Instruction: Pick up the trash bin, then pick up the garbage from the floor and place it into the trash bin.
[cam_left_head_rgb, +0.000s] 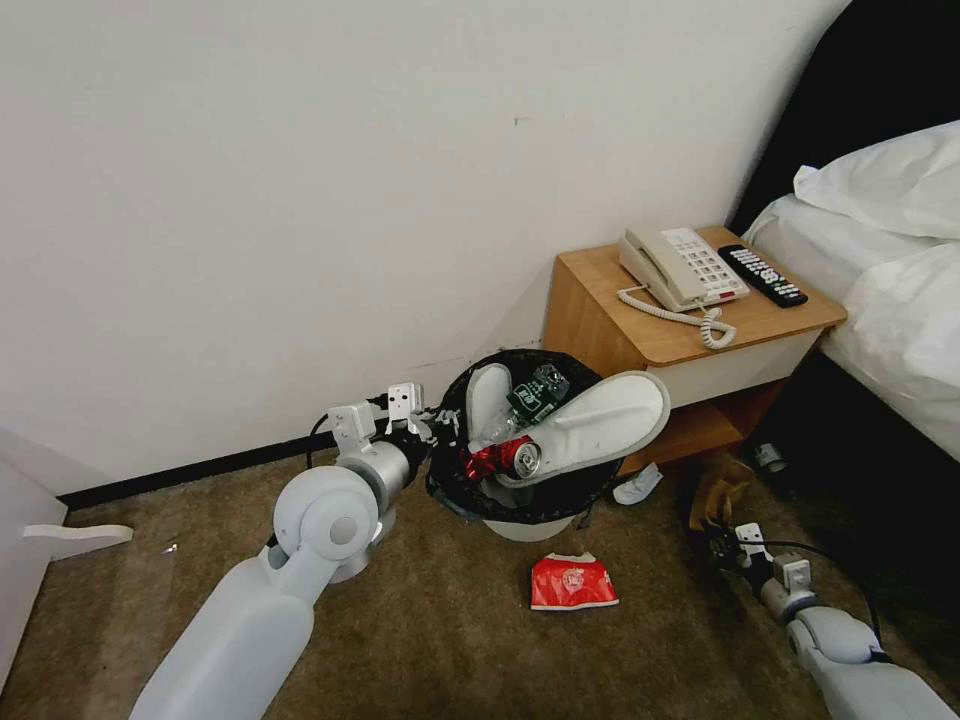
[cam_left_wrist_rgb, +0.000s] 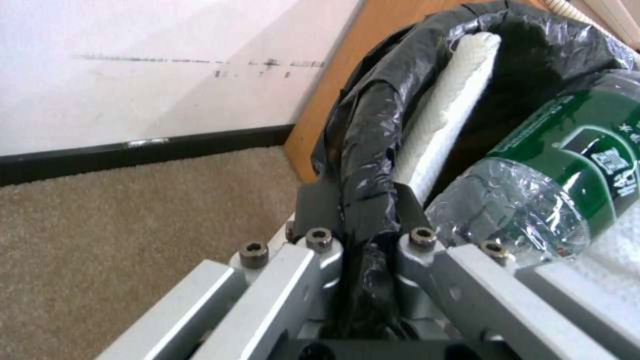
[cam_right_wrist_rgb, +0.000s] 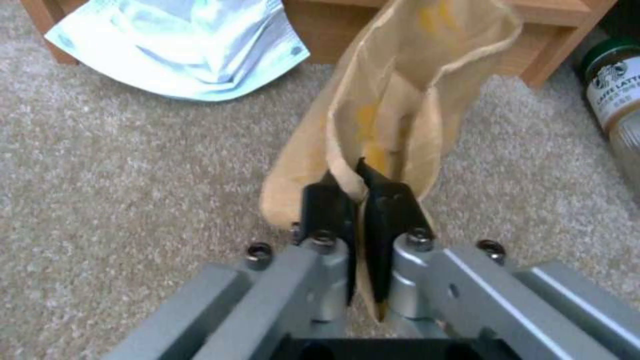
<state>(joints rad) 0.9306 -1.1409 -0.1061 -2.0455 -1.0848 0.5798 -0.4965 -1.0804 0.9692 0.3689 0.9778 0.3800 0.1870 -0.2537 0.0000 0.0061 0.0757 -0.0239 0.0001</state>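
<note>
Brown paper bag (cam_right_wrist_rgb: 400, 100), light and floppy, is pinched at its edge by the right gripper (cam_right_wrist_rgb: 360, 200) lower right, while the left gripper (cam_left_wrist_rgb: 353, 210) clamps the trash bin (cam_left_head_rgb: 520, 500) rim.

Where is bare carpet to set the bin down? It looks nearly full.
Free: beige carpet left of the black-lined white bin, up to the wall. Crowded: the flattened red paper cup in front, pale-blue face mask and brown paper bag by the wooden nightstand.
</note>
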